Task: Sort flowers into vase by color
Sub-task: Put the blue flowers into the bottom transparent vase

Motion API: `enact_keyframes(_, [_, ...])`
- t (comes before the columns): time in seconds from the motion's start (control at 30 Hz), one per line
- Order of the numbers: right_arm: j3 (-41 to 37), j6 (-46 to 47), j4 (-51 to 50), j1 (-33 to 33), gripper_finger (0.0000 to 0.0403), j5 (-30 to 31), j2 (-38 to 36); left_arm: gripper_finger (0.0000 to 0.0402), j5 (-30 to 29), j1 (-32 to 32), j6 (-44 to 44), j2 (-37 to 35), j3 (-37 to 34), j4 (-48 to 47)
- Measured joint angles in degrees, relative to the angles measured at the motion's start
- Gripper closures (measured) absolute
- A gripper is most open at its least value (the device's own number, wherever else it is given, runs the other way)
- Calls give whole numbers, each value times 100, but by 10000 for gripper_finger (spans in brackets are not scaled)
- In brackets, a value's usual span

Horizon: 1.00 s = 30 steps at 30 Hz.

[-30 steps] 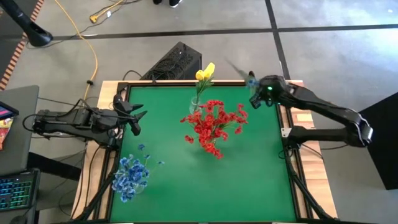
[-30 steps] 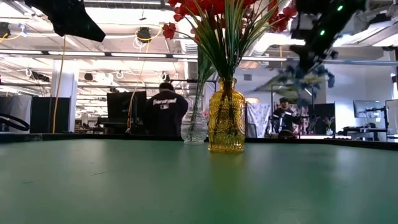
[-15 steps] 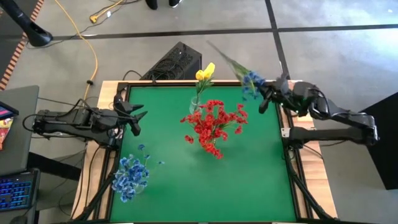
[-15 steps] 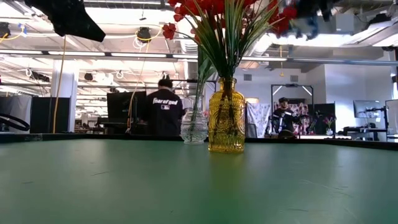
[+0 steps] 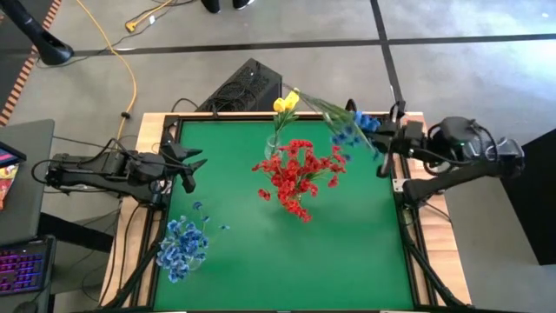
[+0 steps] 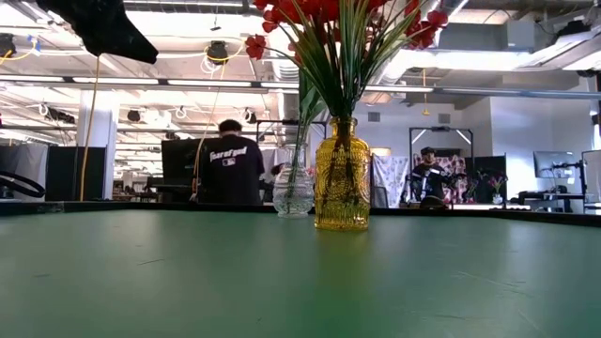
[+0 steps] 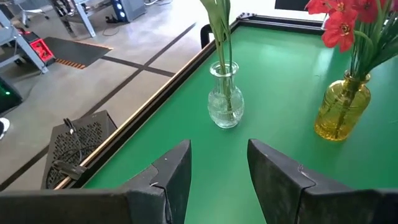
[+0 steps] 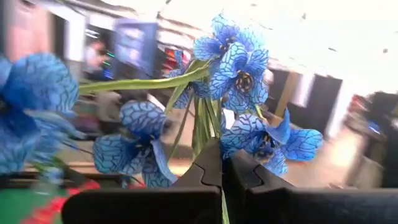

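Left of the amber vase of red flowers (image 5: 295, 178), the left gripper (image 5: 187, 165) waits, fingers apart and empty. Right of it, the right gripper (image 5: 387, 143) pinches a blue spray (image 5: 347, 130) aloft; its long stem could snag the red blooms.

grey concrete floor (image 5: 452, 78), ceiling lights (image 6: 56, 70)

A black mesh box (image 5: 246, 85) sits on the floor beyond the desk's (image 5: 287, 261) far edge, near a yellow cable (image 5: 130, 83). A person (image 6: 230, 169) stands in the room behind.
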Motion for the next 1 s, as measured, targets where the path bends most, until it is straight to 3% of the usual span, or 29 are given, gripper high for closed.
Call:
enact_keyframes(0.27, [907, 63, -473, 1324, 381, 38, 1014, 255, 599, 0, -31, 0, 0, -116])
enact_keyframes(0.53, [1208, 1219, -1586, 2391, 381, 226, 2107, 255, 1186, 0, -57, 0, 0, -115])
enact_keyframes(0.73, [1224, 2261, -2124, 3164, 381, 219, 2739, 255, 1430, 2, -555, 0, 1, -84])
enact_keyframes(1.0, [1226, 3569, -2117, 3756, 381, 319, 3625, 255, 2018, 2, -252, -4, 525, 156])
